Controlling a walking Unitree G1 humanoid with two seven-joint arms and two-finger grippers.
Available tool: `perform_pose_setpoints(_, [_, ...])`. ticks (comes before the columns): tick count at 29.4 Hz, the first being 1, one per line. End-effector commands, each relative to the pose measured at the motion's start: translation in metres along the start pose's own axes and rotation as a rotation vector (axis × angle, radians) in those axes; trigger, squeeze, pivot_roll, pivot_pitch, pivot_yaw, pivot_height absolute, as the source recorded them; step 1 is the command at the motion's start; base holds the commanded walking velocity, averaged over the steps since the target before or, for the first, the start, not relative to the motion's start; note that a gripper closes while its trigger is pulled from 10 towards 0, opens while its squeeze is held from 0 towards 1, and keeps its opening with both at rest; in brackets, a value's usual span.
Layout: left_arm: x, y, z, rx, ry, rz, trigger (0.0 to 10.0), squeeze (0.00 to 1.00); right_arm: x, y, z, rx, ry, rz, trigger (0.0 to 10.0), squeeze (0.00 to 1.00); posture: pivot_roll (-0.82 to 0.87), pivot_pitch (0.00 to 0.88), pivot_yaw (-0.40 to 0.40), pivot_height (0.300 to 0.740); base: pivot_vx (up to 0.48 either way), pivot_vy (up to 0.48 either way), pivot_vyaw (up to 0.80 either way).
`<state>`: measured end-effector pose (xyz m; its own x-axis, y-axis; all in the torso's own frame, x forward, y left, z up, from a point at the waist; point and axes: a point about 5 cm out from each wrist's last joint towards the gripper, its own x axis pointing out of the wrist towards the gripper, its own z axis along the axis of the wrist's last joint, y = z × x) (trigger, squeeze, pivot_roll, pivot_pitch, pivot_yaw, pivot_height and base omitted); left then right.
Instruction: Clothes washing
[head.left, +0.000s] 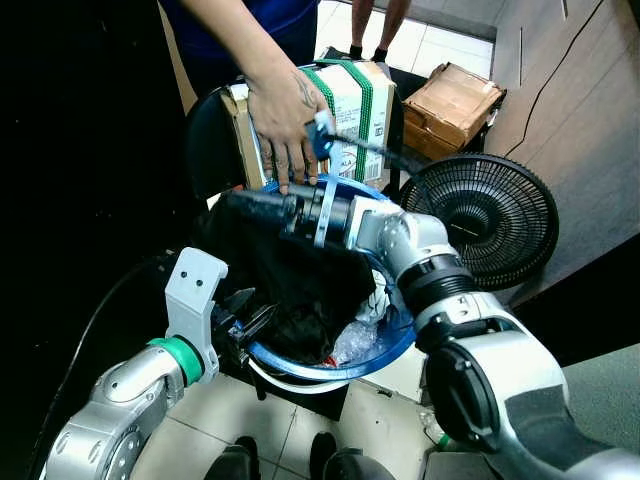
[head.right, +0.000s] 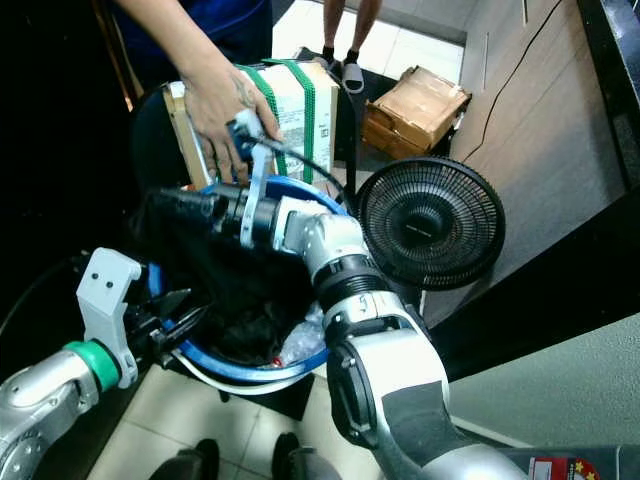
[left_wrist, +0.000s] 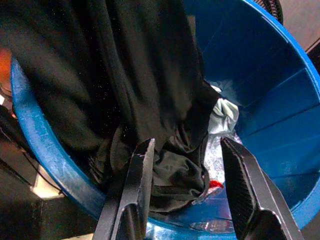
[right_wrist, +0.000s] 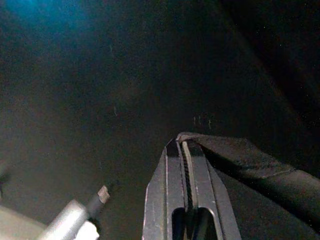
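The blue laundry basket (head.left: 392, 340) stood in front of the robot, raised off the tiled floor (head.left: 250, 425), and most of the load was still inside it. A black garment (head.left: 290, 270) was the largest piece. It was drawn up out of the basket and hung from the right gripper (head.left: 245, 203), which reached across above the far rim. In the right wrist view its two fingers were pressed together on a fold of the dark cloth (right_wrist: 240, 160), so the garment was held, not yet carried anywhere.

The left gripper (head.left: 245, 318) waited at the near rim with its fingers spread apart, holding nothing. Its wrist view looked down between them at the lower end of the black garment, still bunched in the bottom of the basket. Beside that lay a pale grey cloth (left_wrist: 222, 112), some clear plastic wrap (head.left: 355, 342) and a small red scrap (left_wrist: 215, 184).

A person's hand (head.left: 285, 120) rested on a strapped cardboard box (head.left: 355, 105) just behind the basket. A black floor fan (head.left: 480, 220) stood to the robot's right.

By my reading the wash had barely begun: one item was half lifted, the rest was unsorted, and no washing machine could be made out.
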<state>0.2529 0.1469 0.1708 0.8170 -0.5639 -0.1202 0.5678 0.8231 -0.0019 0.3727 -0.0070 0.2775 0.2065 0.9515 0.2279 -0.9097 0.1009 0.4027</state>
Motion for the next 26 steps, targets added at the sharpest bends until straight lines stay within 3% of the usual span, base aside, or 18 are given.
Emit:
perform_pose_setpoints(1, [0.001,-0.004,-0.006,-0.022,0.014,-0.031,10.0,0.0,0.003,0.006,0.012,0.001,-0.049,0.025,0.0,0.0,0.13,0.188,-0.036,0.74,0.0,0.0,0.0])
perform_pose_setpoints(7, [0.002,-0.005,-0.006,-0.021,0.011,-0.037,10.0,0.0,0.001,0.006,0.016,-0.015,-0.071,0.01,0.0,0.0,0.13,0.187,-0.036,0.74,0.0,0.0,0.0])
perform_pose_setpoints(9, [0.002,-0.005,-0.006,-0.02,0.01,-0.038,10.0,0.0,0.001,0.004,0.022,-0.023,-0.125,-0.024,0.0,0.0,0.13,0.186,-0.036,0.74,0.0,0.0,0.0])
perform_pose_setpoints(10, [0.002,-0.004,-0.005,-0.019,0.005,-0.035,10.0,0.0,0.001,0.005,0.038,-0.045,-0.22,-0.062,0.0,0.0,0.13,0.181,-0.036,0.74,0.0,0.0,0.0])
perform_pose_setpoints(13, [0.002,-0.003,-0.005,-0.019,0.001,-0.033,10.0,0.0,0.0,0.007,0.049,-0.057,-0.288,-0.087,0.0,0.0,0.13,0.181,-0.036,0.74,0.0,0.0,0.0])
perform_pose_setpoints(15, [0.004,0.0,-0.001,-0.029,-0.025,-0.008,10.0,0.0,-0.007,0.012,0.085,-0.173,-0.456,-0.193,0.0,0.0,0.12,0.166,-0.04,0.74,0.0,0.0,0.0])
perform_pose_setpoints(17, [0.004,0.0,-0.001,-0.029,-0.025,-0.008,10.0,0.0,-0.007,0.012,0.085,-0.173,-0.456,-0.193,0.0,0.0,0.12,0.166,-0.04,0.74,0.0,0.0,0.0])
perform_pose_setpoints(19, [0.007,0.007,0.004,-0.033,-0.074,0.044,10.0,0.0,-0.027,0.021,0.127,-0.399,-0.599,-0.358,0.0,0.0,0.12,0.137,-0.048,0.74,0.0,0.0,0.0])
perform_pose_setpoints(20, [0.007,0.007,0.004,-0.033,-0.074,0.044,10.0,0.0,-0.027,0.021,0.127,-0.399,-0.599,-0.358,0.0,0.0,0.12,0.137,-0.048,0.74,0.0,0.0,0.0])
perform_pose_setpoints(22, [0.01,0.015,0.01,-0.03,-0.123,0.105,10.0,0.0,-0.047,0.025,0.148,-0.544,-0.67,-0.482,0.0,0.0,0.12,0.124,-0.051,0.74,0.0,0.0,0.0])
perform_pose_setpoints(23, [0.011,0.016,0.011,-0.03,-0.132,0.118,10.0,0.0,-0.051,0.025,0.15,-0.565,-0.679,-0.504,0.0,0.0,0.12,0.112,-0.054,0.74,0.0,0.0,0.0])
perform_pose_setpoints(25, [0.011,0.03,0.02,-0.04,-0.2,0.222,10.0,0.0,-0.082,0.023,0.165,-0.584,-0.767,-0.616,0.0,0.0,0.12,0.088,-0.055,0.74,0.0,0.0,0.0])
perform_pose_setpoints(26, [0.011,0.03,0.02,-0.04,-0.2,0.222,10.0,0.0,-0.082,0.023,0.165,-0.584,-0.767,-0.616,0.0,0.0,0.12,0.088,-0.055,0.74,0.0,0.0,0.0])
